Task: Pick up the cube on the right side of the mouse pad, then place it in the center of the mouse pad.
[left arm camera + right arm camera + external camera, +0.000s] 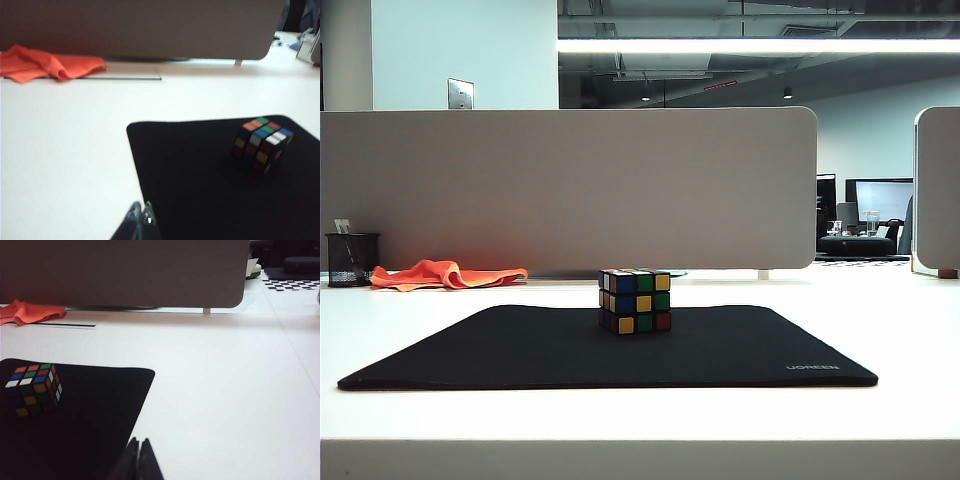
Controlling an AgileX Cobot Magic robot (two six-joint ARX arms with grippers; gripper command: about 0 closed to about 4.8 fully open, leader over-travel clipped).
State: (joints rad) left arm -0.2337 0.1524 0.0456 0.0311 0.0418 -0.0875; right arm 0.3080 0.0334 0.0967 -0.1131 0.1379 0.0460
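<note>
Currently glossy stickered cube (635,300) sits on matte black mouse pad (520,350), smooth white bench (880,330); left tool (141,215) and right tool (138,450) pinched closed, empty, at near edge.

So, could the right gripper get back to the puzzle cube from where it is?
Probably yes. The right gripper, shut, sits over the mouse pad's edge, and only bare pad lies between it and the puzzle cube.

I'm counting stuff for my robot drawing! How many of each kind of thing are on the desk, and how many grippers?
Puzzle cube: 1
Black mouse pad: 1
Orange cloth: 1
Black mesh pen cup: 1
Grippers: 2, left gripper and right gripper, both shut and empty, drawn back near the pad's near corners
Total: 6
</note>
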